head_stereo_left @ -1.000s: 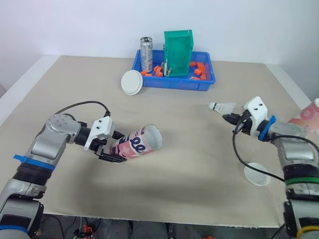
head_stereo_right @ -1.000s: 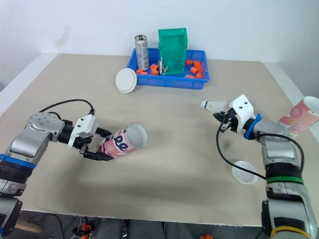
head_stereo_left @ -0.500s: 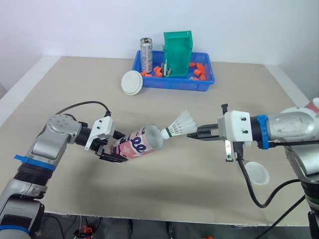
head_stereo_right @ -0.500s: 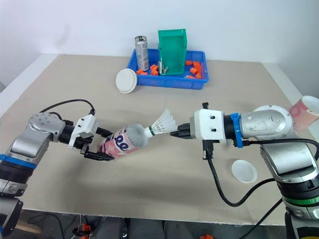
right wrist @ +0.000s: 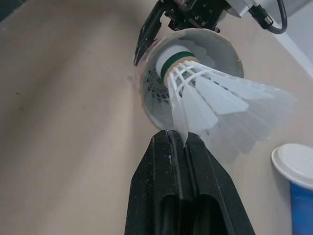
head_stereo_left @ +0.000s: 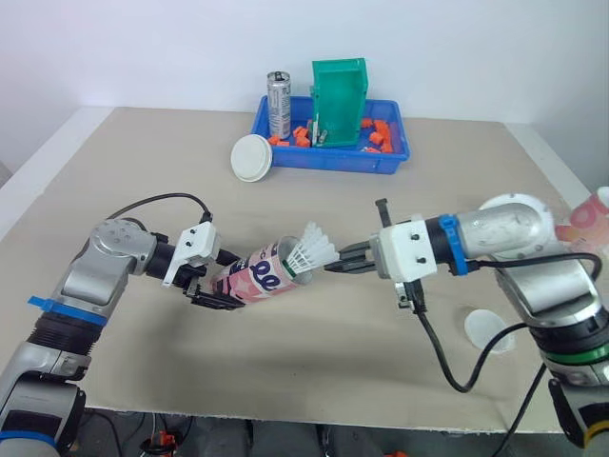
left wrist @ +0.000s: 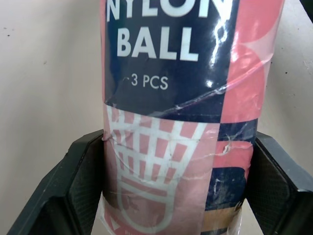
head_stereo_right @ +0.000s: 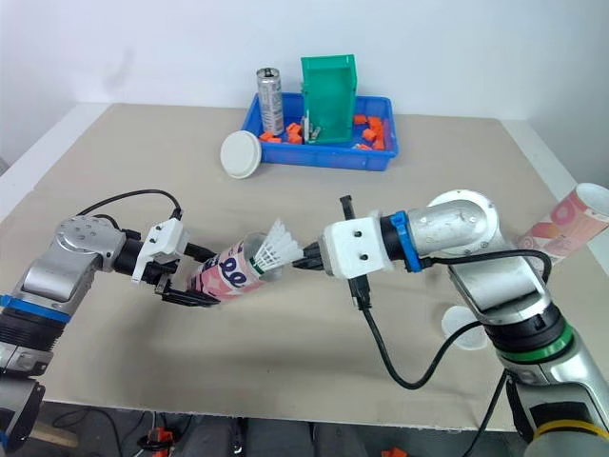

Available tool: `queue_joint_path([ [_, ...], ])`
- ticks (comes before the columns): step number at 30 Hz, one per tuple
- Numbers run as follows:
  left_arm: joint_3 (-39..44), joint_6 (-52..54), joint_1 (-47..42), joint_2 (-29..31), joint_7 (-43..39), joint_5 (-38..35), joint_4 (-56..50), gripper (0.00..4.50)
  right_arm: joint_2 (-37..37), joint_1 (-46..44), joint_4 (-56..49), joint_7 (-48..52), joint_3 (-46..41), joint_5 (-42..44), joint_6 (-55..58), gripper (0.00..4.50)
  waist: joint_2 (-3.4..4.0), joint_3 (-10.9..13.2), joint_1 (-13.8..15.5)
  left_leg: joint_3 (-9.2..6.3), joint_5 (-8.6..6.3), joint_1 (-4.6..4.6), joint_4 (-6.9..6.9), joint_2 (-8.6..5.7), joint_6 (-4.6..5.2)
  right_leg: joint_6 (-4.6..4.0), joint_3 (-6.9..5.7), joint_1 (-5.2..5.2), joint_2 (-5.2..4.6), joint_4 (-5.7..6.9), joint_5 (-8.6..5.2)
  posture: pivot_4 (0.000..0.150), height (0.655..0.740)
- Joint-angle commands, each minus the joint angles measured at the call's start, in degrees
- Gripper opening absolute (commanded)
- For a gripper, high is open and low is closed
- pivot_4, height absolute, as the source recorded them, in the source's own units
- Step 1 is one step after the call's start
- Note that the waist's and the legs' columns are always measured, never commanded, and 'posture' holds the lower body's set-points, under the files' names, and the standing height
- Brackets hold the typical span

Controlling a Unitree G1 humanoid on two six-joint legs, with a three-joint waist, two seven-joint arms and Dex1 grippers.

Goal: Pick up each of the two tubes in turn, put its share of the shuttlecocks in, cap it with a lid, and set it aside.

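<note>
While the tube (head_stereo_left: 259,278) is clamped by the left fingers (left wrist: 73,188), the shuttlecock (head_stereo_left: 312,251), pinched by the right fingers (right wrist: 159,196), should be slid in straight, cork-first.

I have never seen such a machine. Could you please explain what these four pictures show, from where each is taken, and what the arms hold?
This is a humanoid robot with two arms, each ending in a gripper of two black fingers. The two wide pictures come from cameras in its head, looking down over a table. The two close pictures come from its wrists. The left gripper is shut on a pink tube, held sideways with its open mouth toward the right arm. The right gripper pinches a white shuttlecock by its skirt, cork tip at the tube's mouth. On the table: a blue tray holding a can, a green bin and orange pieces; a white lid beside it; another lid near the right arm; a second tube at the far right.
</note>
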Motion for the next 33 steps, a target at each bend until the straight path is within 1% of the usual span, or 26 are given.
queue_joint_path([
  [1, 1.0, 0.1, -0.5, 0.2, 0.0, -0.9, -1.7, 3.83, 1.1, -2.2, 0.0, 0.6, 0.7, -0.6, 0.2, 0.37, 0.00, 0.0, 0.0, 0.00, 0.00, 0.00, 0.00, 0.00, 0.00, 0.00, 0.00, 0.00, 0.00, 0.00, 0.00, 0.150, 0.7362],
  [3, 1.0, 0.1, -0.6, 0.1, 0.1, -0.9, -1.7, 3.83, 1.2, -3.2, -0.7, 2.1, 1.2, 1.0, 3.9, 0.91, 0.00, 0.0, 0.0, 0.00, 0.00, -0.01, -0.02, 0.00, 0.00, 0.02, 0.00, -0.01, 0.00, 0.01, 0.00, 0.150, 0.7362],
  [6, 1.0, 0.1, -0.7, 0.1, 0.2, -0.9, -1.7, 3.83, 1.5, -4.4, -2.0, 2.7, 0.2, 3.3, 6.8, 2.29, 0.00, 0.0, 0.0, -0.03, 0.00, -0.01, -0.02, 0.00, 0.00, 0.01, -0.03, -0.01, 0.00, 0.02, 0.00, 0.150, 0.7362],
  [7, 1.0, 0.1, -0.7, 0.1, 0.2, -0.8, -1.6, 3.83, 1.4, -4.7, -2.4, 2.7, -0.3, 4.2, 8.0, 2.93, 0.00, 0.0, 0.0, -0.03, 0.00, -0.01, -0.02, 0.00, 0.00, 0.00, -0.03, -0.01, 0.00, 0.02, 0.00, 0.150, 0.7362],
  [9, 1.0, 0.1, -0.7, 0.1, 0.3, -0.8, -1.5, 3.83, 1.5, -4.9, -3.4, 2.5, -2.0, 6.9, 9.8, 3.80, 0.00, 0.0, 0.0, -0.03, 0.00, -0.01, -0.02, 0.00, 0.00, 0.00, -0.03, -0.01, 0.00, 0.02, 0.00, 0.150, 0.7362],
  [12, 1.1, 0.0, -0.9, -0.1, 0.5, -0.8, -1.4, 3.83, 1.3, -4.2, -3.1, 1.8, -4.6, 9.7, 11.8, 3.80, 0.00, 0.0, 0.0, -0.04, 0.00, -0.01, -0.02, 0.00, 0.00, 0.00, -0.04, 0.00, 0.00, 0.02, 0.00, 0.150, 0.7362],
  [16, 1.1, -0.2, -0.9, -0.2, 0.5, -0.8, -1.2, 3.83, 0.8, -2.9, 0.7, 2.1, -6.6, 10.3, 11.6, 3.80, -0.01, 0.0, 0.0, -0.04, 0.00, 0.00, 0.00, 0.00, 0.00, 0.00, -0.04, 0.01, 0.00, 0.02, 0.01, 0.150, 0.7362],
  [18, 1.1, -0.2, -0.9, -0.4, 0.5, -0.8, -1.1, 3.83, 0.6, -2.9, 2.1, 1.5, -6.5, 9.5, 11.8, 3.30, 0.00, 0.0, 0.0, -0.03, 0.00, 0.00, 0.00, 0.00, 0.00, -0.01, -0.04, 0.01, 0.00, 0.02, 0.01, 0.150, 0.7362],
  [20, 1.0, -0.2, -1.1, -0.6, 0.5, -0.8, -1.0, 3.83, 0.6, -2.9, 2.5, 2.5, -6.2, 10.2, 12.0, 2.58, 0.00, 0.0, 0.0, -0.02, 0.00, 0.00, 0.00, 0.00, 0.00, -0.03, -0.04, -0.01, 0.00, 0.02, 0.02, 0.150, 0.7362],
  [21, 1.0, -0.3, -1.1, -0.6, 0.5, -0.8, -0.9, 3.83, 0.6, -3.1, 2.7, 2.7, -6.0, 10.3, 12.0, 2.01, 0.00, 0.0, 0.0, -0.02, 0.00, 0.00, 0.00, 0.00, 0.00, -0.03, -0.04, -0.02, 0.00, 0.02, 0.02, 0.150, 0.7362],
  [23, 1.1, -0.4, -1.2, -0.7, 0.4, -0.7, -0.8, 3.83, 0.8, -3.5, 3.2, 3.3, -5.4, 9.8, 11.5, 1.07, 0.00, 0.0, 0.0, -0.03, 0.00, 0.00, -0.02, 0.01, 0.00, -0.01, -0.05, -0.01, 0.00, 0.02, 0.03, 0.150, 0.7362],
  [24, 1.2, -0.3, -1.2, -0.8, 0.4, -0.7, -0.8, 3.83, 1.2, -4.0, 3.6, 3.4, -4.9, 9.3, 11.2, 0.50, 0.00, 0.0, 0.0, -0.03, 0.00, 0.00, -0.03, 0.01, 0.00, 0.08, -0.05, -0.01, 0.00, 0.02, 0.06, 0.150, 0.7362],
  [25, 1.2, -0.3, -1.2, -0.8, 0.4, -0.7, -0.7, 3.83, 1.6, -4.6, 4.0, 3.4, -4.4, 8.9, 11.0, 0.18, 0.00, 0.0, 0.0, -0.03, 0.00, 0.00, -0.03, 0.01, 0.00, 0.12, -0.05, -0.02, 0.00, 0.02, 0.08, 0.150, 0.7362],
  [26, 1.2, -0.4, -1.2, -0.8, 0.4, -0.7, -0.7, 3.83, 2.3, -5.7, 4.6, 3.5, -3.5, 8.2, 10.7, 0.06, 0.00, 0.0, 0.0, -0.03, 0.00, 0.00, -0.04, 0.01, 0.00, 0.13, -0.05, -0.02, 0.00, 0.02, 0.08, 0.150, 0.7362],
  [30, 1.2, -0.3, -1.4, -0.9, 0.5, -0.6, -0.7, 3.83, 5.2, -9.8, 7.6, 3.4, 0.8, 4.2, 9.8, 0.06, 0.00, 0.0, -0.1, 0.01, 0.00, 0.01, -0.02, 0.05, 0.00, 0.01, -0.07, -0.06, 0.01, 0.04, 0.11, 0.150, 0.7362],
  [33, 1.3, -0.2, -1.3, -0.9, 0.6, -0.6, -0.8, 3.83, 6.5, -11.5, 9.0, 6.4, 3.7, 2.6, 7.5, 0.06, 0.00, 0.0, 0.0, -0.01, 0.00, 0.00, -0.03, 0.07, 0.00, 0.00, -0.14, -0.09, 0.01, 0.05, 0.12, 0.150, 0.7362],
])
